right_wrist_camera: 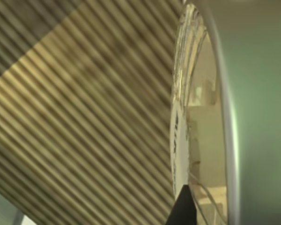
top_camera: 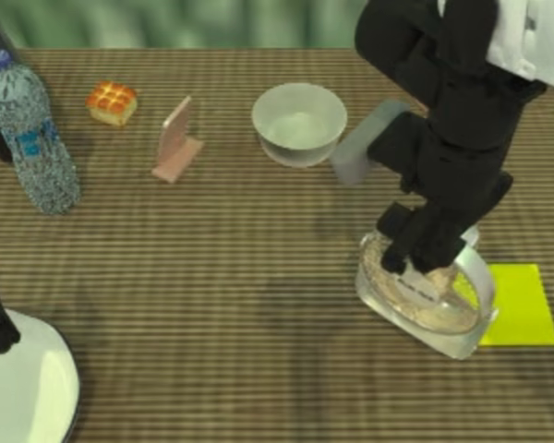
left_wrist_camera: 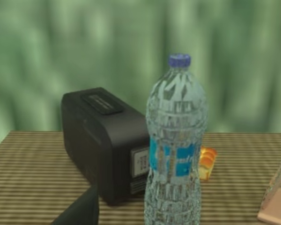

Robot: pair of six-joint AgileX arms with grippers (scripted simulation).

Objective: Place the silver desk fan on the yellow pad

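Gripping the silver desk fan [top_camera: 425, 309], our right claw [top_camera: 423, 263] is closed on its frame; fan overlaps the yellow pad [top_camera: 522, 305]; left claw state undeterminable.

No text or label can be read.

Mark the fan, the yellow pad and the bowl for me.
Fan [top_camera: 443, 318], top view, on its beige grille.
Yellow pad [top_camera: 522, 309], top view, on its bare middle.
Bowl [top_camera: 298, 120], top view, on its inner floor.

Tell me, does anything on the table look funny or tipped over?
Yes: the silver desk fan leans over under the right gripper, only partly over the yellow pad. The water bottle seems to lie flat from above, yet the left wrist view shows it upright.
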